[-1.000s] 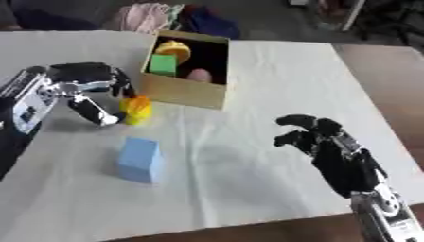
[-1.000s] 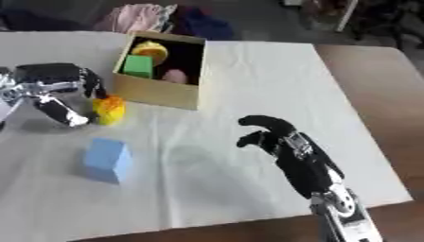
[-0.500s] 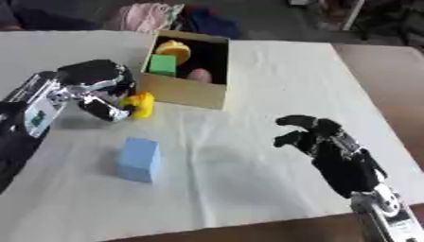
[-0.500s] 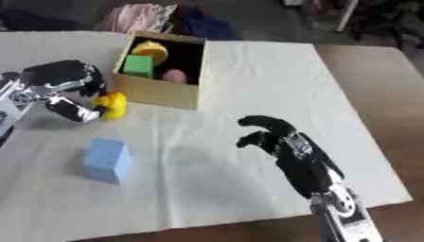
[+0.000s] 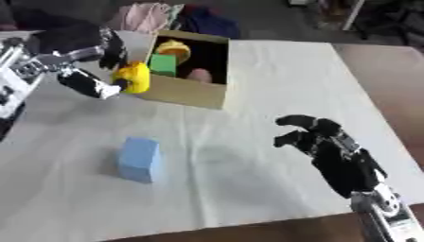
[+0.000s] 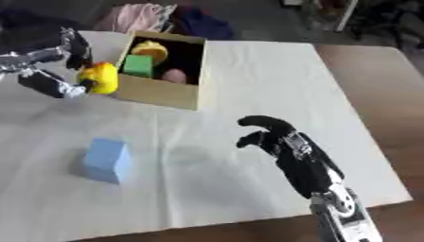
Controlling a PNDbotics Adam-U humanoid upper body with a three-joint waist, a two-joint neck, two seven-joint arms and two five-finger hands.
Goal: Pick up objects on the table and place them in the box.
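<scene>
My left hand [image 5: 79, 61] is up off the table at ten o'clock, fingers and thumb curled round the yellow toy [image 5: 133, 78], which hangs just beside the near left wall of the cardboard box [image 5: 186, 92] (not over the opening). Inside the box sit a green block [image 5: 164, 64], a yellow thing [image 5: 174, 48] and a pinkish ball [image 5: 198, 74]. The blue block [image 5: 138, 159] stands on the white cloth [image 5: 248, 71] at seven o'clock. My right hand [image 5: 324, 146] hovers at four o'clock, fingers apart, bent, holding nothing.
</scene>
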